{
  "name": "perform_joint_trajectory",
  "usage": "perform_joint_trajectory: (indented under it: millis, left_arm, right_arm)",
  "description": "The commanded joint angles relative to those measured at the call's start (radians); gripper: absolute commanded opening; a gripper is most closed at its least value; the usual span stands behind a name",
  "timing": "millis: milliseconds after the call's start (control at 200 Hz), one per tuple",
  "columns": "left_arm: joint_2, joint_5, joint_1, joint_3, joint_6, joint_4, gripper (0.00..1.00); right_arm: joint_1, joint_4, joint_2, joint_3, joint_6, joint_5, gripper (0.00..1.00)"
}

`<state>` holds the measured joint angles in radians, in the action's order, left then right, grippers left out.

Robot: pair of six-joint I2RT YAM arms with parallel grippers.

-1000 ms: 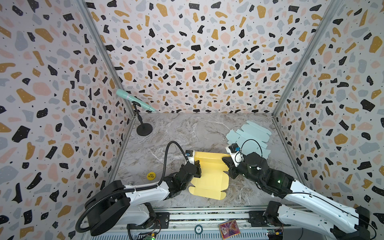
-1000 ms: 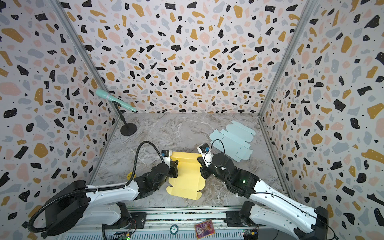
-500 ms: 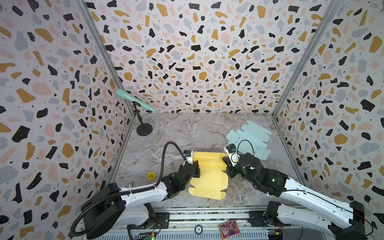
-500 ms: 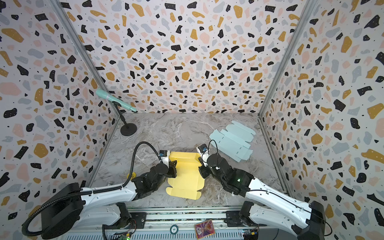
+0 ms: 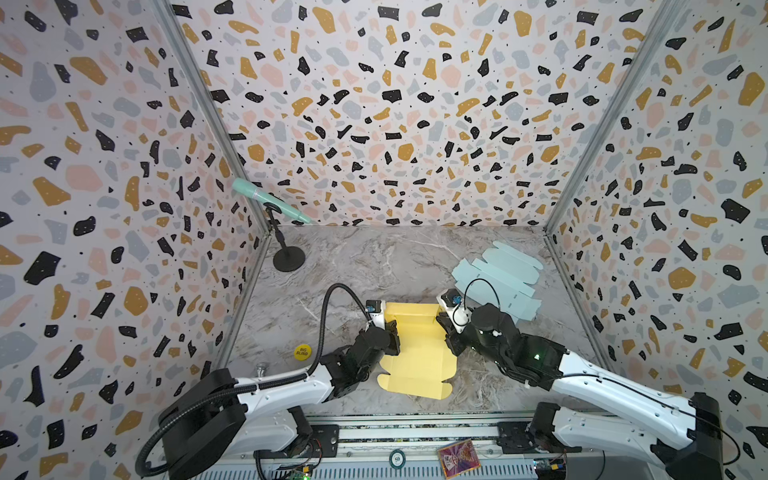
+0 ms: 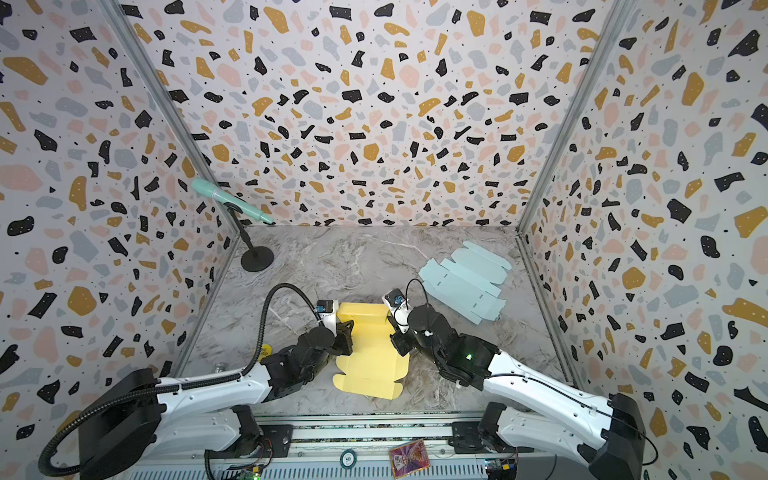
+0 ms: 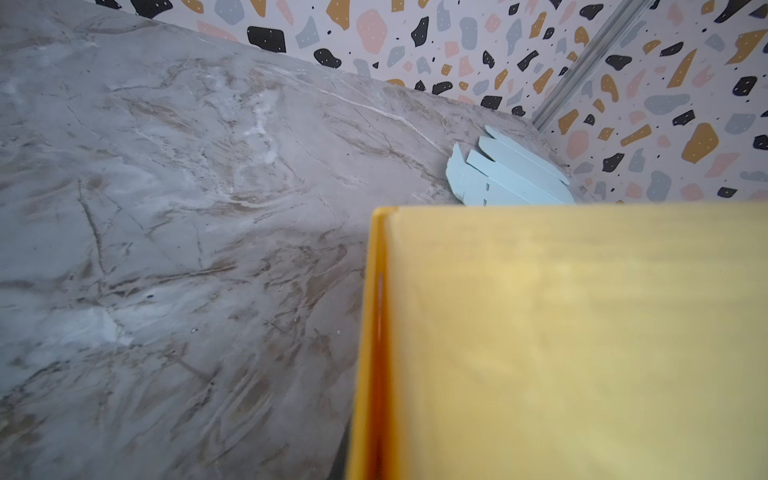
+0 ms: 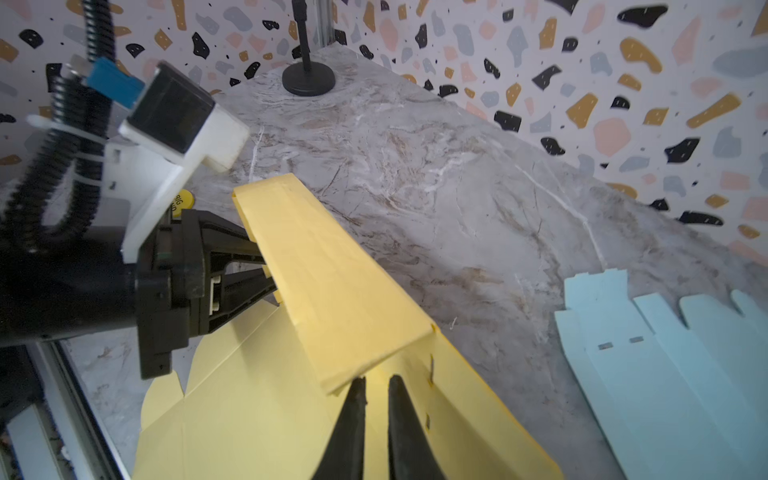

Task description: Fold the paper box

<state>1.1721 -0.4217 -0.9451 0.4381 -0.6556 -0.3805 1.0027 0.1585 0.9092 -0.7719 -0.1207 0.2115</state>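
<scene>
- The paper box (image 5: 415, 357) lies centre front on the table (image 5: 365, 257), between the two arms. It has not shifted in the last second.
- Its far wall (image 8: 332, 282) stands raised and doubled over, as before.
- Left gripper (image 8: 266, 272): still clamped on the left end of the far wall.
- Right gripper (image 8: 376, 384): pinched shut a second ago. Its jaws now stand narrowly parted at the wall's right end, with no paper seen between them.
- Judgement: the right side is releasing. The fold now depends on its crease and the left grip, which frees the right arm for a side panel.
</scene>
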Motion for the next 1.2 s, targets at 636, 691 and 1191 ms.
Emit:
perform_joint_trajectory:
  millis: [636,691,1191]
  left_arm:
    - [-0.352,0.252,0.176,0.014,0.04,0.136,0.0]
    - [-0.357,0.261,0.177,0.014,0.04,0.149,0.0]
    - [-0.333,0.307,0.177,-0.001,0.034,0.093,0.0]
  right_arm:
    - [-0.341,-0.709,-0.465,0.523,-0.175,-0.554,0.53]
    - [-0.374,-0.766,-0.429,0.53,-0.199,-0.594,0.52]
    - [-0.348,-0.905,-0.24,0.496,-0.19,-0.663,0.51]
